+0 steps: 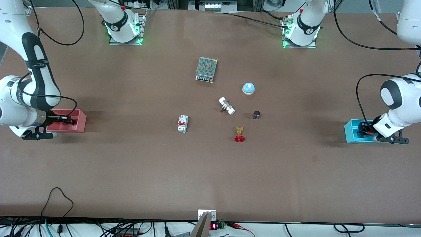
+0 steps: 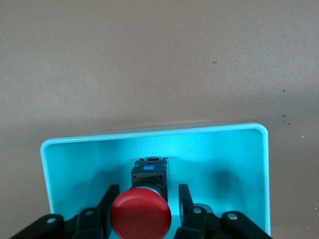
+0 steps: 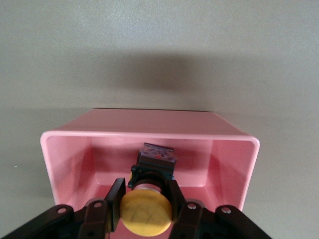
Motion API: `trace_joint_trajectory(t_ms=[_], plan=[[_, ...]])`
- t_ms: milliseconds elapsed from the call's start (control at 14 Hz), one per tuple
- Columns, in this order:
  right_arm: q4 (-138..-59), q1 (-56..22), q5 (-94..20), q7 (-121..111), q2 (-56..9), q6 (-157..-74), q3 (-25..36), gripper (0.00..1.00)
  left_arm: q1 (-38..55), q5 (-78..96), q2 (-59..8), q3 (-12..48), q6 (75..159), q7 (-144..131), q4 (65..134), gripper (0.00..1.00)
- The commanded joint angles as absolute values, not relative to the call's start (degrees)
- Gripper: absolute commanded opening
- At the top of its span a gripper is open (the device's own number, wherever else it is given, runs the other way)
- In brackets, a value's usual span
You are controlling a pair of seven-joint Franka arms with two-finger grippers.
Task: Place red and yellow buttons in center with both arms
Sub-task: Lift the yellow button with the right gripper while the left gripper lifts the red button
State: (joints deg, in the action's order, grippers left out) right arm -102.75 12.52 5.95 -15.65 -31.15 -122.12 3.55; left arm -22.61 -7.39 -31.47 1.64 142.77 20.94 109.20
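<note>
The red button (image 2: 141,216) lies in the light-blue bin (image 2: 224,149) at the left arm's end of the table. My left gripper (image 2: 147,191) is down in that bin (image 1: 350,131), open, with a finger on each side of the button and a gap showing. The yellow button (image 3: 147,211) lies in the pink bin (image 3: 149,134) at the right arm's end. My right gripper (image 3: 146,185) is down in that bin (image 1: 79,126), its fingers pressed against both sides of the yellow button. The brown table centre (image 1: 210,148) lies between the bins.
Around the middle of the table lie a mesh-covered power supply (image 1: 206,69), a blue-domed bell (image 1: 248,88), a white fitting (image 1: 227,105), a dark knob (image 1: 256,114), a brass valve with a red handwheel (image 1: 239,134) and a white circuit breaker (image 1: 183,123).
</note>
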Motion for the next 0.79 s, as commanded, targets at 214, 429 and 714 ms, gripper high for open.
trace_joint_trajectory(t_ms=[214, 429, 714], plan=[[-99.8, 12.4, 6.5, -18.4, -21.6, -115.2, 2.6, 0.16, -23.4, -8.1, -31.9, 2.4, 143.8, 22.0, 108.6, 0.47], [-96.1, 8.7, 3.7, -17.5, -19.3, -111.2, 1.7, 0.14, -23.2, -8.2, -32.2, 2.4, 143.8, 22.1, 108.6, 0.33], [-94.3, -0.7, 1.1, -7.5, -19.7, -109.4, 1.5, 0.06, -23.4, -8.1, -31.1, 2.5, 143.2, 25.2, 108.4, 0.25]])
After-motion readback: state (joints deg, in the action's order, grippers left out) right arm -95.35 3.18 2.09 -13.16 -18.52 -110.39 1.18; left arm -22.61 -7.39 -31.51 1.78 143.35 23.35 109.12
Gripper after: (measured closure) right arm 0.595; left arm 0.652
